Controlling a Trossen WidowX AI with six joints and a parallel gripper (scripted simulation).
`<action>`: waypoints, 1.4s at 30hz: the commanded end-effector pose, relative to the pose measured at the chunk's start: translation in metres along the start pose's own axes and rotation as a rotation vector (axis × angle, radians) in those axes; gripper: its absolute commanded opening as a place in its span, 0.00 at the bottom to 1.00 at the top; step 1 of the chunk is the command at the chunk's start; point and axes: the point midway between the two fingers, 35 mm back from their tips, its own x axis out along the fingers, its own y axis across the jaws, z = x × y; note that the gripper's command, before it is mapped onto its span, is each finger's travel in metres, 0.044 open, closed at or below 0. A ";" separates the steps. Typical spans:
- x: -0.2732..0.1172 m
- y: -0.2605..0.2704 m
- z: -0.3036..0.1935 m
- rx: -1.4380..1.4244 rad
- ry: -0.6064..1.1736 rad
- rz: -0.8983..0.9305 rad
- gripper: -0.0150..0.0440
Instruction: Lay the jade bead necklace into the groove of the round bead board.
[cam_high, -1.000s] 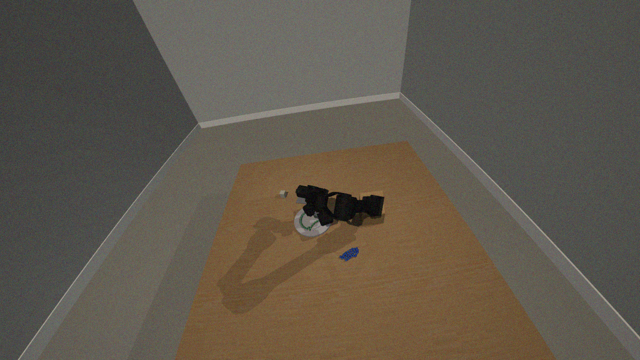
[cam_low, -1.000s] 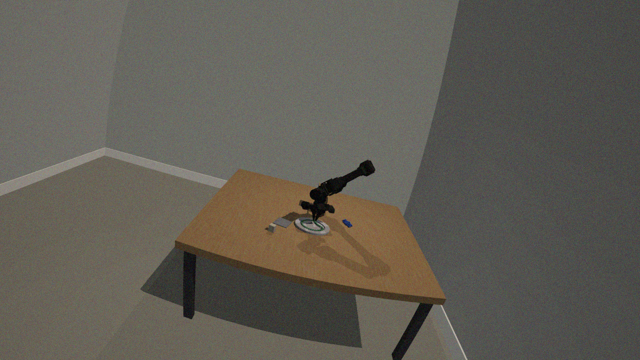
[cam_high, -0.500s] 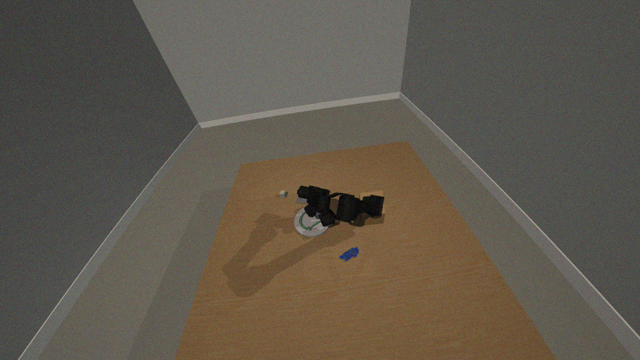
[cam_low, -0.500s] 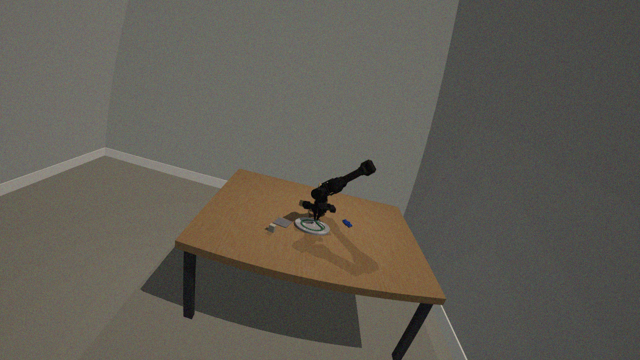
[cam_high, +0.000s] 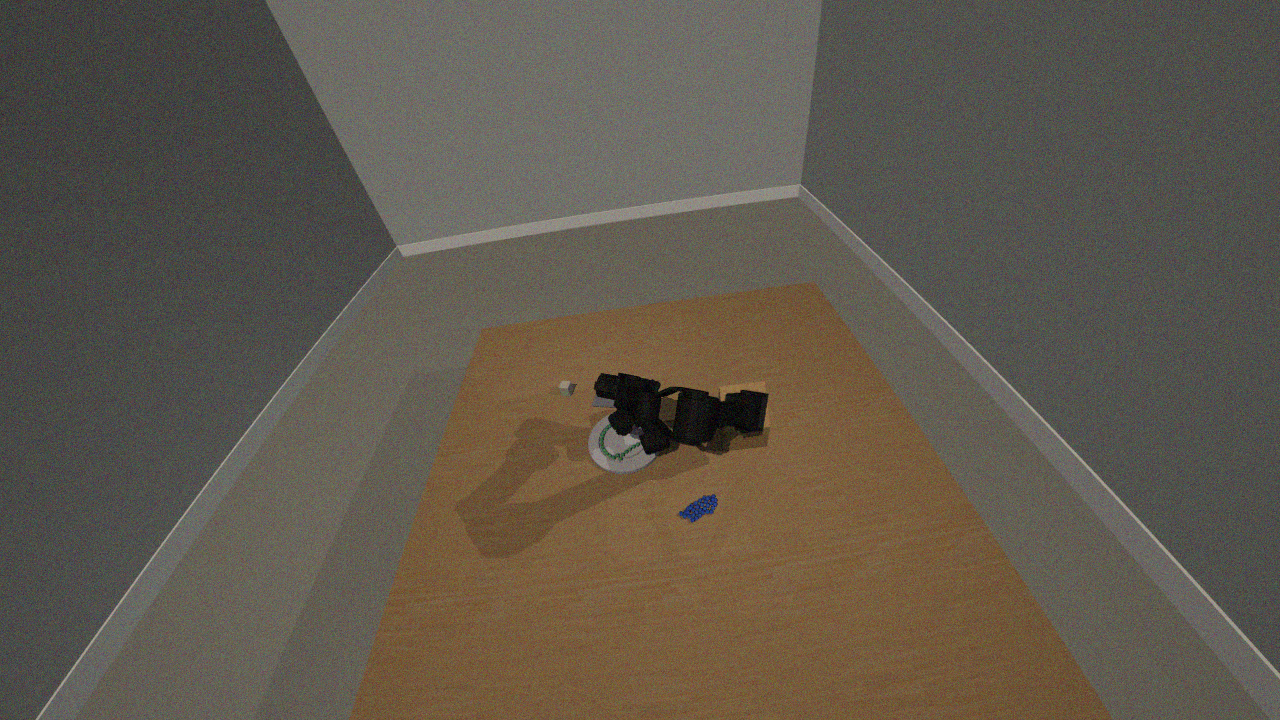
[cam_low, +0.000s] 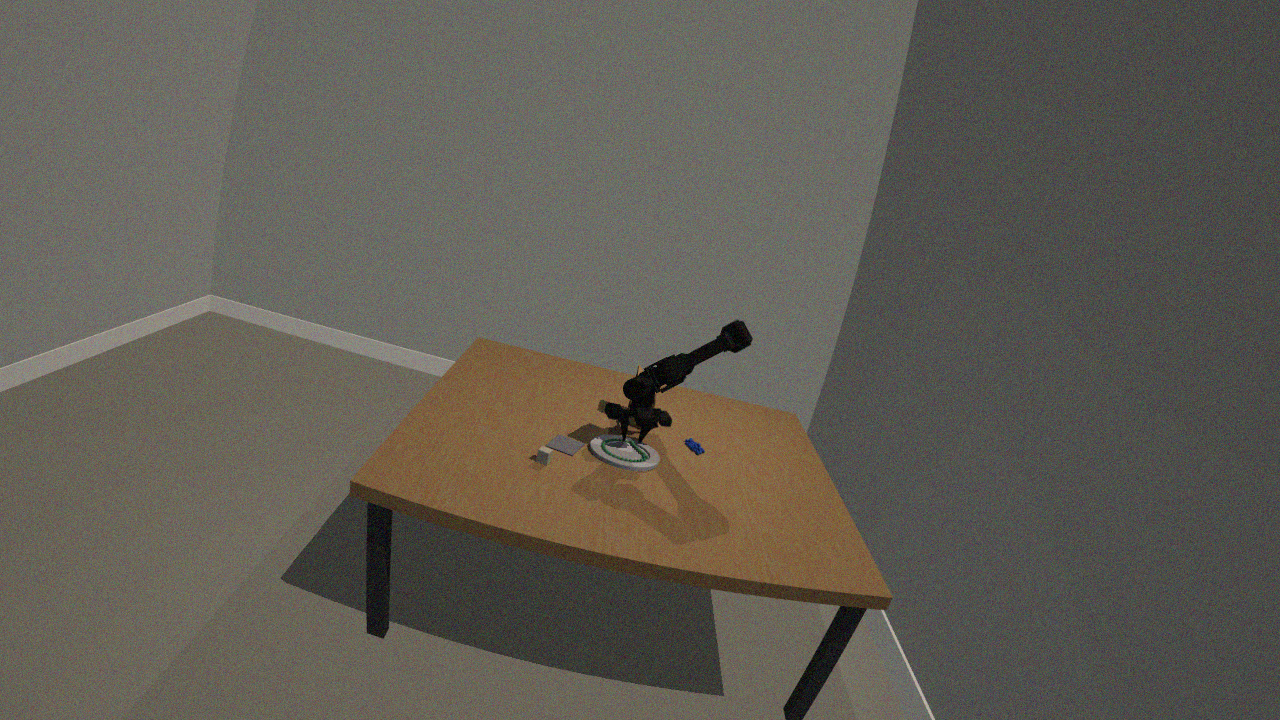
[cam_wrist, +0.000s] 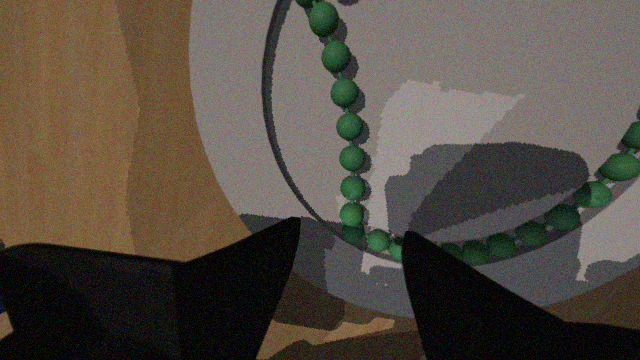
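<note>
The jade bead necklace (cam_high: 620, 457) (cam_low: 645, 456) (cam_wrist: 349, 126) lies on the round grey-white bead board (cam_high: 623, 460) (cam_low: 601, 454) (cam_wrist: 215, 65). In the wrist view its lower and right beads follow the groove. Its left run cuts inside, leaving the groove's dark left arc (cam_wrist: 267, 90) bare. My gripper (cam_low: 631, 442) (cam_wrist: 350, 234) is open and empty, low over the board's edge, with the necklace's lower left bend showing between and beyond the fingertips. The right fingertip hides a few beads. The arm hides part of the board in the top view.
A small pale cube (cam_high: 564, 388) (cam_low: 544, 455) and a flat grey square (cam_high: 603, 402) (cam_low: 565, 445) lie beside the board. A blue beaded heap (cam_high: 699, 507) (cam_low: 694, 445) lies on its other side. A tan plate (cam_high: 742, 388) shows behind the arm.
</note>
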 end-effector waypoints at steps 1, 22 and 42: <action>0.000 0.000 0.000 -0.001 0.001 0.000 0.79; -0.005 0.000 -0.001 0.002 -0.003 0.002 1.00; -0.038 0.015 0.091 0.627 -0.005 0.003 0.46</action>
